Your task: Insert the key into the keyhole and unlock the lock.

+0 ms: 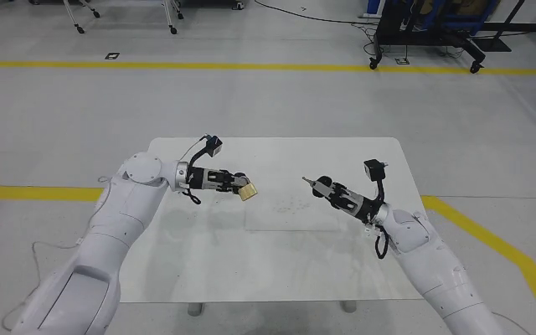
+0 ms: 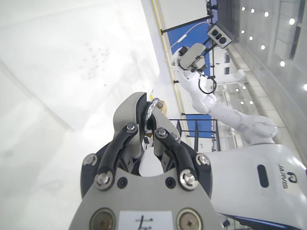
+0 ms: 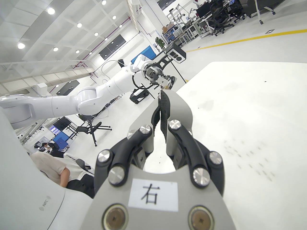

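Spanning the scene, a white table (image 1: 276,251) is seen beneath both arms. The left gripper (image 2: 150,105) is clamped on the steel shackle of the brass lock (image 1: 248,192), whose body protrudes past the fingertips. The right gripper (image 1: 316,184) is closed on the key (image 1: 305,179). Its tip is pointed toward the lock, well apart from it.

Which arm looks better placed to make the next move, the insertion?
Right, probably. The right end effector grips the key, tip aimed toward the lock, which the left end effector holds by the shackle. A gap separates them, so advancing the key seems simpler than moving the lock.
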`<state>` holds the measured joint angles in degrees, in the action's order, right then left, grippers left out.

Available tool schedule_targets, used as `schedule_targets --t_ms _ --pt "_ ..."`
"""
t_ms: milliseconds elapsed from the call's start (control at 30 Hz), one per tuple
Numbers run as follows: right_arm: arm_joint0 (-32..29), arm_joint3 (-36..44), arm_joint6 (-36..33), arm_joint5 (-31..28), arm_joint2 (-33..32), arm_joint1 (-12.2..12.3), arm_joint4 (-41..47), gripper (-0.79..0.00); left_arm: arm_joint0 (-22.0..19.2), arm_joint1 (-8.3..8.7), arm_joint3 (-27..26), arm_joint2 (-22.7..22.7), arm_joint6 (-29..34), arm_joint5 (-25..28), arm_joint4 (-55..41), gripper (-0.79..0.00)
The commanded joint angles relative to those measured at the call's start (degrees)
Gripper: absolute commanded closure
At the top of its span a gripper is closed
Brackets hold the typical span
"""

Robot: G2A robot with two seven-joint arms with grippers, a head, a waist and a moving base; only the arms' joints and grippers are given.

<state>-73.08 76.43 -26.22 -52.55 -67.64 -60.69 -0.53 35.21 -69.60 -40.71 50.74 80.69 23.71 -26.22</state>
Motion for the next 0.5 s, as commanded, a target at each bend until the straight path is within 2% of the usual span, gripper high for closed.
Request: schedule_targets --t_ms 0,367,467 --pt "-0.2 0.2 0.1 0.0 -0.1 0.0 0.2 0.000 -0.2 -0.14 0.9 0.0 -0.8 0.2 -0.6 0.000" --pt "-0.2 0.2 0.1 0.0 -0.1 0.0 0.2 0.000 0.0 -0.14 0.8 0.0 -1.2 0.0 -0.6 0.000" --pt "1.0 1.5 0.4 1.6 1.8 -0.5 0.9 0.000 1.6 -0.38 -1.4 -0.3 -1.8 -4.5 -2.3 0.000"
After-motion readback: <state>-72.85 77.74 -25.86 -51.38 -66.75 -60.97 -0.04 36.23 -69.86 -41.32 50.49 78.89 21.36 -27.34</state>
